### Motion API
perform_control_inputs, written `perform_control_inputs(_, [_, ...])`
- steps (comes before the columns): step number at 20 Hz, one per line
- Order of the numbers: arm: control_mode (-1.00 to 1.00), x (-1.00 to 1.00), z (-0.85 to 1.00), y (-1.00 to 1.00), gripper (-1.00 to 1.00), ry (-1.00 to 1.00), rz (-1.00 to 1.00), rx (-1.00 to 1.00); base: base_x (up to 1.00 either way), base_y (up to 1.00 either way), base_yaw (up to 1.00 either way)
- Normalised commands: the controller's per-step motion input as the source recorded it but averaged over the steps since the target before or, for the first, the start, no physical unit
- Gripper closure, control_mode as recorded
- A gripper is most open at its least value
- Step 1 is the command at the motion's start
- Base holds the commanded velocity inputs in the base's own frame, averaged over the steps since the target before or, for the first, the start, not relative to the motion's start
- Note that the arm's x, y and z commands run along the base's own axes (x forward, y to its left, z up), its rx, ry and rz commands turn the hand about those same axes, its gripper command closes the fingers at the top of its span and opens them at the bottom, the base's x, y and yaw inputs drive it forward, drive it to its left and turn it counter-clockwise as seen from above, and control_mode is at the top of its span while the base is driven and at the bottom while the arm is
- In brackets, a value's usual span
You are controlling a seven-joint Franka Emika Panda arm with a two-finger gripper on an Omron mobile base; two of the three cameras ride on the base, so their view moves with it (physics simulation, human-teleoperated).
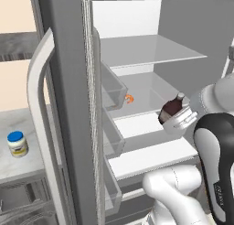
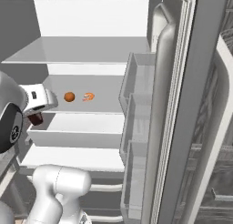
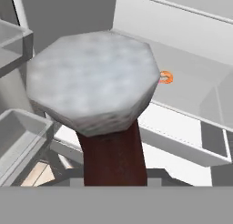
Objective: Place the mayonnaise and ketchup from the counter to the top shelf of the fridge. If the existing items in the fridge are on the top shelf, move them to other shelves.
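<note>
the hand [image 1: 176, 119] gripped the ketchup bottle [image 1: 172, 109] before the open fridge [image 1: 151, 50]. inside it lay an orange [image 2: 69, 96] and a shrimp [image 2: 88, 97]. the mayonnaise jar [image 1: 17, 143] stood on the worktop [image 1: 18, 167] left of the fridge.

Even, shadowless, slightly soft rendered light

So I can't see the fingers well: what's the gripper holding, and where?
The gripper holds the ketchup bottle by its dark red body, below the grey cap.
</note>
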Motion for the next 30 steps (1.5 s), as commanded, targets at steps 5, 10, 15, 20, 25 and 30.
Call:
perform_control_inputs(5, [-1.00, 0.28, 1.00, 0.00, 1.00, 0.00, 0.00, 0.00, 0.00, 0.00, 0.00])
perform_control_inputs(10, [-1.00, 0.47, 0.79, 0.04, 1.00, 0.00, 0.00, 0.03, 0.00, 0.00, 0.00])
perform_control_inputs(15, [-1.00, 0.83, 0.14, 0.11, 1.00, 0.00, 0.00, 0.13, 0.00, 0.00, 0.00])
perform_control_inputs(20, [-1.00, 0.99, 0.02, 0.21, 1.00, -0.03, 0.00, 0.14, 0.00, 0.00, 0.00])
perform_control_inputs(25, [-1.00, 1.00, 0.08, 0.29, 1.00, -0.01, 0.00, 0.06, 0.00, 0.00, 0.00])
perform_control_inputs(30, [-1.00, 0.94, 0.00, 0.35, 1.00, 0.00, 0.00, 0.00, 0.00, 0.00, 0.00])
